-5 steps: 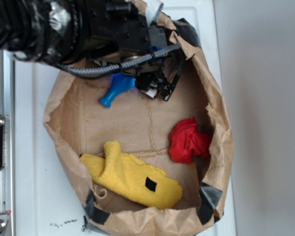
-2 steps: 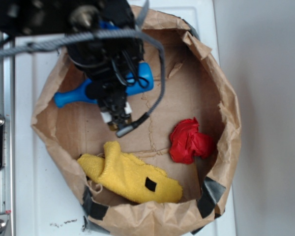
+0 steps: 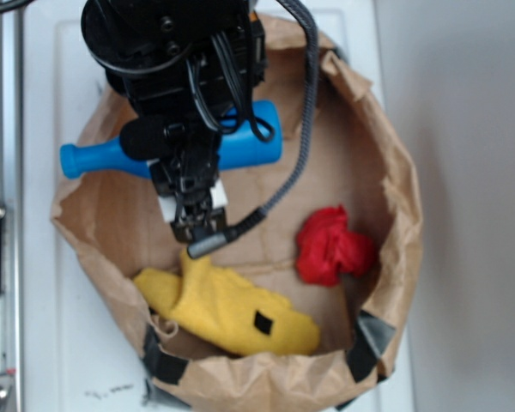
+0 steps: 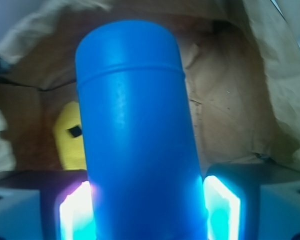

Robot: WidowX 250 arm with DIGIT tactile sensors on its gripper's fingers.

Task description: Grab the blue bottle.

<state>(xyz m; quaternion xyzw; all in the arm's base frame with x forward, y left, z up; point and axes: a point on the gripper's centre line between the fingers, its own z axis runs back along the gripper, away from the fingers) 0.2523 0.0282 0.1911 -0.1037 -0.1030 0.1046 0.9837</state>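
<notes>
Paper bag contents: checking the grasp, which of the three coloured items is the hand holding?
The smooth blue plastic bottle, clamped between the hand's fingers; the yellow cloth and red cloth lie untouched.

The blue bottle (image 3: 249, 144) is a plain bright blue all over, with no label or print. The hand (image 3: 191, 209) is black with white pads (image 3: 166, 209), which glow cyan and pink in the wrist view. The paper bag (image 3: 393, 184) is brown, patched with black tape. A yellow cloth (image 3: 227, 309) carries 1 small black square. The crumpled cloth (image 3: 330, 245) is solid red. The counter (image 3: 47, 257) is white.
</notes>
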